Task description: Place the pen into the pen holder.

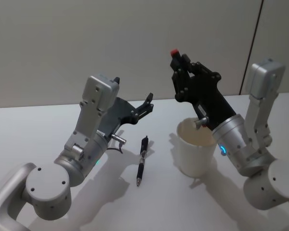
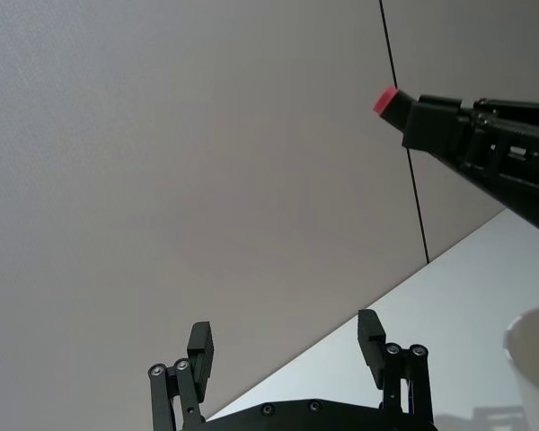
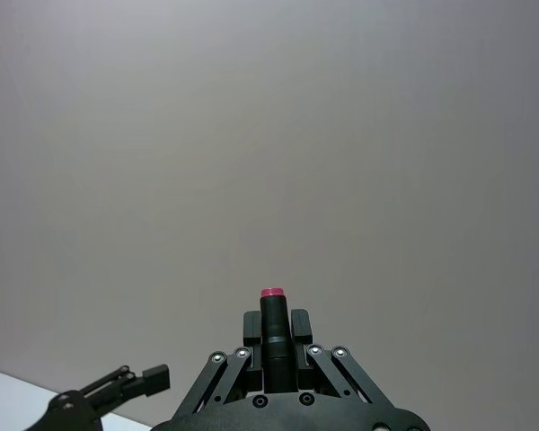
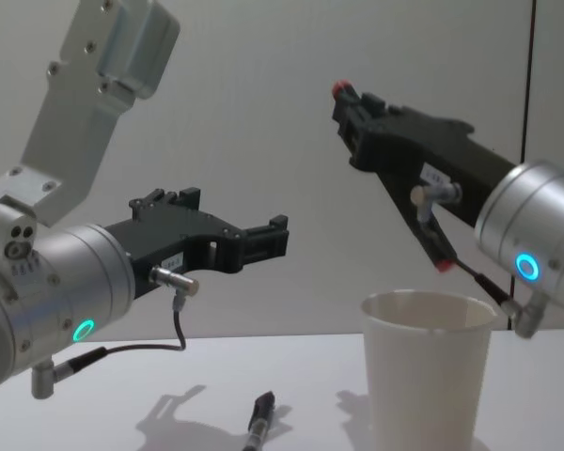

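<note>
My right gripper (image 1: 178,62) is raised above the table and shut on a black pen (image 1: 174,52) with a red end that sticks up past the fingertips. The pen (image 4: 339,90) slants down towards the white paper-cup pen holder (image 4: 428,376), and its lower red tip hangs just above the rim. The right wrist view has the pen (image 3: 271,312) clamped between the fingers of the right gripper (image 3: 274,325). A second black pen (image 1: 142,160) lies flat on the table, left of the pen holder (image 1: 196,147). My left gripper (image 1: 147,104) hovers open and holds nothing, above and behind that lying pen.
The white table (image 1: 149,207) runs back to a plain grey wall. A dark vertical seam (image 1: 253,45) marks the wall at the right. My left gripper (image 2: 286,346) looks towards the wall, with the held pen's red end (image 2: 387,101) and the cup's rim (image 2: 532,346) to one side.
</note>
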`<state>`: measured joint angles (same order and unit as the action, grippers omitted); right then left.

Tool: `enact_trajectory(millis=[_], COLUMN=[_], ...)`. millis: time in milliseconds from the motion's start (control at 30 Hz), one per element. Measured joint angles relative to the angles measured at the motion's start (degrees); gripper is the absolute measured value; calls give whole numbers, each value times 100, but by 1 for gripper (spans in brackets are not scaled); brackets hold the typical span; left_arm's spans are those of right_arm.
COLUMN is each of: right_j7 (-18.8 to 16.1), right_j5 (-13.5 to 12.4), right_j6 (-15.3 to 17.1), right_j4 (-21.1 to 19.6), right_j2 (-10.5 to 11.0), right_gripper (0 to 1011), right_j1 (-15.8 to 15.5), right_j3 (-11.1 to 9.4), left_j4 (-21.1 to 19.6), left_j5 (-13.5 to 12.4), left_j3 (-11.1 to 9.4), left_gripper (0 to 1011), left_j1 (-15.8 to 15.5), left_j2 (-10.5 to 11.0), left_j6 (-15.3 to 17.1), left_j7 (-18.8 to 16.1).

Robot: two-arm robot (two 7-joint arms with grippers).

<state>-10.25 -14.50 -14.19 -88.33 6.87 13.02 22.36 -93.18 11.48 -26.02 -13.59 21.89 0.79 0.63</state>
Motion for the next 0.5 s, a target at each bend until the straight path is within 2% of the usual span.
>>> enact_trajectory(millis=[500], right_j7=[99], right_j5=[74], right_j6=[-85], right_j4=[374], right_j2=[-68], right_gripper=[185], right_j1=[37], right_j3=[-9], left_j4=[0], left_j5=[0], left_j3=[0], left_gripper=[1001], left_j1=[0], left_j2=[0], left_j6=[0], left_j7=[0])
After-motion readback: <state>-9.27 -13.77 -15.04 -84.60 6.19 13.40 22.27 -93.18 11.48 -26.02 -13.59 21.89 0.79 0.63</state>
